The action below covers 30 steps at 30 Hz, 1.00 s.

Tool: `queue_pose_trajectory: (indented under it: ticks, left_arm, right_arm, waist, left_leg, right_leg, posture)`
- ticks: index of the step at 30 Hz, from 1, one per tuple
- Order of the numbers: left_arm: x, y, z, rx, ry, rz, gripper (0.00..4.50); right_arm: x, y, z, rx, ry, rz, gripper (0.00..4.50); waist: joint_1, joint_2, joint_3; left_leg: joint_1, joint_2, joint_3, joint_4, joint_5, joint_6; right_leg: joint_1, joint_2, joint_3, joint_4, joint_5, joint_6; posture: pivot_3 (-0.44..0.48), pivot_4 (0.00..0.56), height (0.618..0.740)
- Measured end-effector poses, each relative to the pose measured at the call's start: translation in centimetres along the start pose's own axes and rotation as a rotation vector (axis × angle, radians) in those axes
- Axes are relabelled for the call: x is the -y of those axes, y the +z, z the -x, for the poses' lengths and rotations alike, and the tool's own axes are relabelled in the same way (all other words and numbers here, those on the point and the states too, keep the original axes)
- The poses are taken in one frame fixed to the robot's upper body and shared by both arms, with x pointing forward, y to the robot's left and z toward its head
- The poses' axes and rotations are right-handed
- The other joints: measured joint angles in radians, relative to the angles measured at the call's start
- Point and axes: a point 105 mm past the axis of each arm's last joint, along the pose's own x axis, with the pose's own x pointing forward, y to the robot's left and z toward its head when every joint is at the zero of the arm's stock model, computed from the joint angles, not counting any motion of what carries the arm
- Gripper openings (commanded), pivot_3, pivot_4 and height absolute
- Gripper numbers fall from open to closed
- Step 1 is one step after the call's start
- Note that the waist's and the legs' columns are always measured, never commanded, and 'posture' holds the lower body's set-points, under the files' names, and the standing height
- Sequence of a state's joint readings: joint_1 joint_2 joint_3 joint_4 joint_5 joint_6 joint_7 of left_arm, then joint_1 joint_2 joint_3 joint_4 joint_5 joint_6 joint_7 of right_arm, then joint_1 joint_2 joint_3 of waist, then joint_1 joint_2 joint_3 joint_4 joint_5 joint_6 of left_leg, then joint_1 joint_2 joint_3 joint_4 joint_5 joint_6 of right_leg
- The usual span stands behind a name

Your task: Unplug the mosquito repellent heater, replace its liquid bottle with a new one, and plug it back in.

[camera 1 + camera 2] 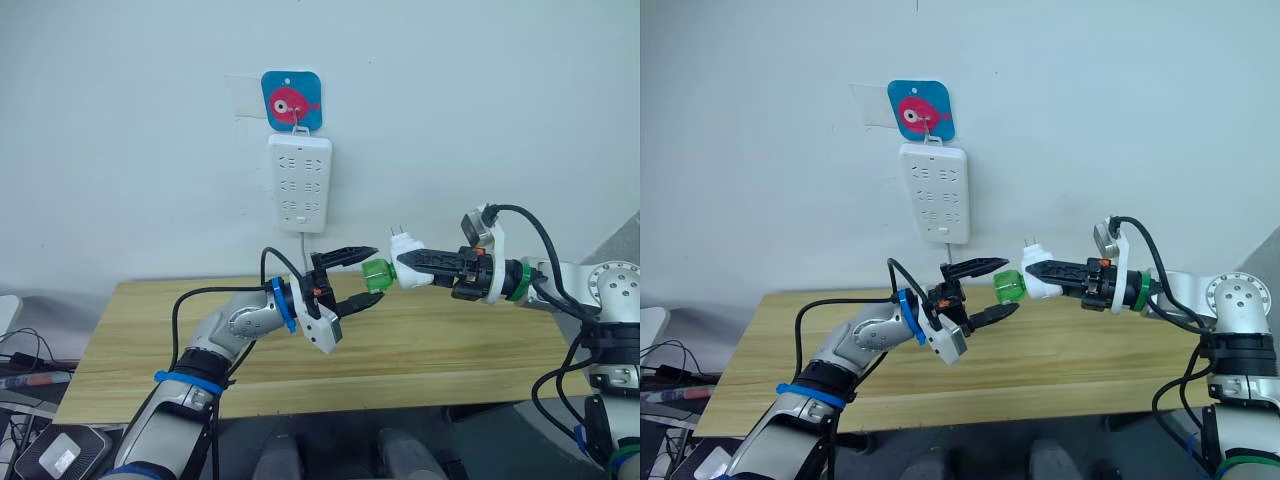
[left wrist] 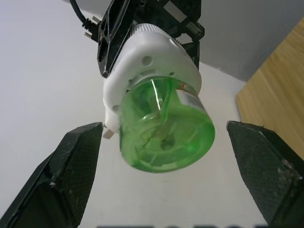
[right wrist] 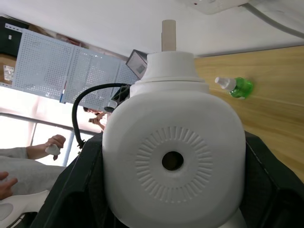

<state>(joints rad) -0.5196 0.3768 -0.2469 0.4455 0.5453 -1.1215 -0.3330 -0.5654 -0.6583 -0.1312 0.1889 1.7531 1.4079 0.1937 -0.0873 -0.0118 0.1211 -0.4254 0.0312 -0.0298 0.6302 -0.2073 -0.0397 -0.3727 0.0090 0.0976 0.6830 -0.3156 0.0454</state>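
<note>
The wooden table lies nearest, its top a pale, smooth board with a fine straight grain. In the right wrist view a spare green bottle with a white cap is seen standing upright on that surface.

Above the table's middle, the mosquito repellent heater is held in mid-air. It is clamped between the black fingers of the right gripper, which are closed on the sides of its rounded white shell. The shell is hard, glossy moulded plastic with a round vent hole set in a ring of fine radial ribs; two metal prongs point upward. The fitted liquid bottle, translucent green and cylindrical, projects from the heater toward the left.

The left gripper is positioned around the bottle's free end, its fingers spread well apart on either side and not in contact. The finger pads are matt and finely textured.

The unit is judged light and rigid, but smooth and liable to slip or turn in the grasp. The bottle should be taken around its cylindrical wall, near the base, with moderate force, as thin plastic may deform and the wick inside is fragile.

Farthest, the white power strip hangs on the wall below a blue fish hook.
</note>
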Motion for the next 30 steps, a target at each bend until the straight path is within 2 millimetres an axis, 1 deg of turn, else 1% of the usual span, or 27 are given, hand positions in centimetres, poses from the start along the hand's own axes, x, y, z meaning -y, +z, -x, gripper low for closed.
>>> queue_pose_trajectory:
  ticks: [5,8,12,13,22,23,26,28,30]
  left_arm:
    - [-0.1,-0.1,-0.5,0.012,0.005,-0.01,4.46]
    - [-0.2,0.0,-0.7,0.028,0.012,-0.016,3.87]
    - [-0.1,0.3,-0.6,0.045,0.01,-0.019,2.56]
    - [-0.2,0.3,-0.6,0.049,0.014,-0.019,2.33]
    - [-0.3,0.6,-0.4,0.063,0.019,0.009,2.29]
    - [-0.3,0.5,-0.5,0.06,0.014,0.034,2.29]
    - [0.0,0.6,-0.9,0.037,0.0,0.226,2.29]
    - [0.2,0.7,-1.1,0.012,-0.017,0.396,2.29]
    - [0.2,0.9,-1.4,-0.011,-0.031,0.667,2.29]
  right_arm:
    - [-0.4,0.0,-0.1,0.004,0.01,0.003,2.99]
    - [-0.5,-0.2,-0.2,0.008,0.015,0.003,2.99]
    - [-0.1,-0.6,-0.1,0.007,0.0,-0.016,2.99]
    - [-0.1,-0.6,-0.1,0.008,-0.002,-0.017,2.99]
    - [-0.3,-0.7,-0.2,0.002,0.01,-0.022,2.99]
    - [-0.2,-0.7,-0.2,0.002,0.008,-0.022,2.99]
    - [-0.1,-0.5,0.1,0.006,-0.008,-0.017,2.99]
    - [-0.1,-0.5,0.3,0.001,-0.015,-0.011,2.99]
    - [0.0,-0.5,0.4,-0.002,-0.019,-0.002,2.99]
  waist:
    - [-0.002,0.0,0.0]
    - [-0.002,0.0,0.0]
    - [-0.003,0.0,0.0]
    - [-0.003,0.0,0.0]
    - [-0.003,0.0,0.0]
    - [-0.003,0.0,0.0]
    - [-0.009,0.0,0.0]
    - [-0.013,0.0,0.0]
    - [-0.02,0.0,0.0]
  left_leg:
    - [0.0,0.0,0.0,0.0,0.0,0.0]
    - [0.0,0.0,0.0,0.0,0.0,0.0]
    - [0.0,0.0,0.0,0.0,0.0,0.0]
    - [0.0,0.0,0.0,0.0,0.0,0.0]
    - [0.0,0.0,0.0,0.001,0.0,0.0]
    - [0.0,0.0,0.0,0.001,0.0,0.0]
    - [0.0,0.0,0.0,0.001,0.0,0.0]
    - [0.0,0.0,-0.001,0.001,0.0,0.0]
    - [0.0,0.0,-0.002,0.001,0.0,0.0]
  right_leg:
    - [0.0,0.0,0.0,0.001,0.0,0.0]
    - [0.0,0.0,0.0,0.001,0.0,0.0]
    - [0.0,0.0,0.0,0.001,0.0,0.0]
    - [0.0,0.0,0.0,0.001,0.0,0.0]
    - [0.0,0.0,0.0,0.002,0.0,0.0]
    - [0.0,0.0,0.0,0.002,0.0,0.0]
    - [0.0,0.0,0.0,0.002,0.0,0.0]
    - [0.0,0.0,-0.001,0.003,0.0,0.0]
    - [0.0,0.001,-0.001,0.004,0.0,0.0]
  posture:
    - [-0.105,0.086,0.74]
    - [-0.108,0.086,0.74]
    - [-0.109,0.086,0.74]
    - [-0.109,0.087,0.74]
    - [-0.103,0.09,0.74]
    - [-0.103,0.093,0.74]
    - [-0.101,0.094,0.74]
    - [-0.102,0.097,0.74]
    - [-0.097,0.098,0.74]
